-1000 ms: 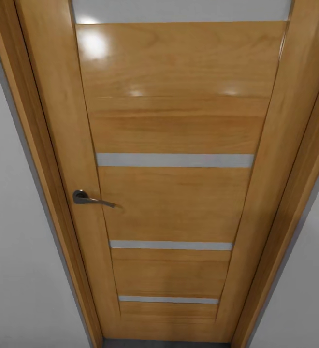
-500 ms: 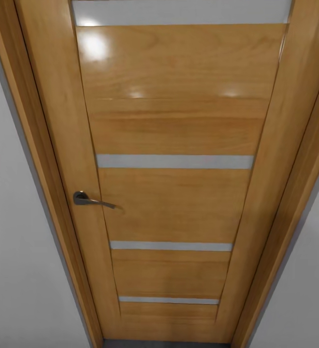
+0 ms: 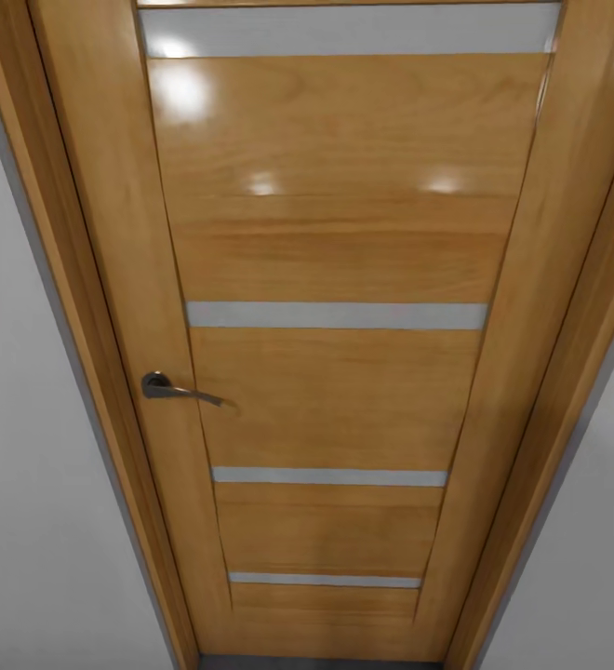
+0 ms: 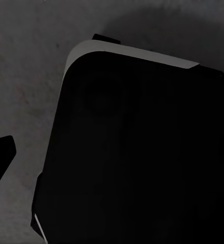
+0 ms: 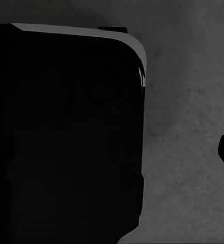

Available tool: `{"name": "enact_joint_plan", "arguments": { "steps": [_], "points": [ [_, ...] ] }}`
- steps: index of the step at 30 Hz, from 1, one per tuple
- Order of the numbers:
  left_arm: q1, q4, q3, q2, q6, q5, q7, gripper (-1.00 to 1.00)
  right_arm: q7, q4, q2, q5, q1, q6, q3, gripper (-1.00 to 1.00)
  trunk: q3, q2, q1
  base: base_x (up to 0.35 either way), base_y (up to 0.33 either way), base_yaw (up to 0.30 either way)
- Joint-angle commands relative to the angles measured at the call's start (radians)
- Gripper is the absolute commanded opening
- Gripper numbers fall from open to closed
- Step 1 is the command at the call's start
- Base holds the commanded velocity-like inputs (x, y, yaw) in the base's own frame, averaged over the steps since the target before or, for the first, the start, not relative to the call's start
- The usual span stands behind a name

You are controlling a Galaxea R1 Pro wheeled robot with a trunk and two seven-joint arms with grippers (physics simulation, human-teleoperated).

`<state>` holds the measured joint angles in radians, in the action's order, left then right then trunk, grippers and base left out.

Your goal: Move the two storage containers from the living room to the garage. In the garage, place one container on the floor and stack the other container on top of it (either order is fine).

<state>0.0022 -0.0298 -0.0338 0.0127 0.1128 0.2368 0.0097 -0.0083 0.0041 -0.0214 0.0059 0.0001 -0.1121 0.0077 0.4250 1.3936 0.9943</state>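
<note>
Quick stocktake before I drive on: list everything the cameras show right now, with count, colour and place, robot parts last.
door: one, glossy honey-brown wood, shut, straight ahead in the head view.
glass strips: four, pale grey, horizontal, spaced down the door panel, the top one at the picture's upper edge.
door handle: one, dark metal lever, on the door's left side about mid-height.
door frame: one, same brown wood, along both sides of the door.
walls: two stretches, plain white, either side of the frame.
floor: dark grey speckled concrete, under both wrist cameras.
robot body: black rounded housing with a light grey edge, near both wrist cameras; the pincers' state cannot be told.
</note>
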Motion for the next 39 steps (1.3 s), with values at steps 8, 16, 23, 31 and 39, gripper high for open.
{"name": "enact_joint_plan", "arguments": {
  "steps": [8, 16, 23, 31, 39],
  "points": [
    [0.0, 0.0, -0.003, 0.001, 0.002, 0.002, 0.001, 1.0, -0.001, 0.0, 0.0, 0.0, 0.0, -0.003, 0.0, 1.0, -0.024, -0.056, -0.031, 0.0, 0.0, 0.0],
    [0.0, 0.0, -0.003, 0.001, 0.001, 0.003, 0.001, 1.0, -0.001, 0.0, 0.0, 0.003, 0.0, -0.01, -0.001, 1.0, -0.049, -0.112, -0.061, 0.0, 0.0, -0.058],
    [-0.001, 0.001, -0.003, 0.002, 0.001, 0.003, 0.001, 1.0, -0.001, 0.0, 0.001, 0.001, 0.0, -0.008, -0.002, 1.0, -0.071, -0.161, -0.088, 0.0, 0.0, -0.093],
    [-0.001, 0.001, -0.003, 0.002, 0.002, 0.003, 0.001, 1.0, -0.001, 0.0, 0.001, 0.001, 0.0, -0.007, 0.0, 1.0, -0.096, -0.217, -0.119, 0.0, 0.0, -0.004],
    [0.0, 0.001, -0.003, 0.003, 0.001, 0.003, 0.001, 1.0, -0.001, 0.0, 0.001, 0.002, 0.0, -0.003, 0.002, 1.0, -0.122, -0.273, -0.149, 0.0, 0.0, 0.0]
  ]
}}
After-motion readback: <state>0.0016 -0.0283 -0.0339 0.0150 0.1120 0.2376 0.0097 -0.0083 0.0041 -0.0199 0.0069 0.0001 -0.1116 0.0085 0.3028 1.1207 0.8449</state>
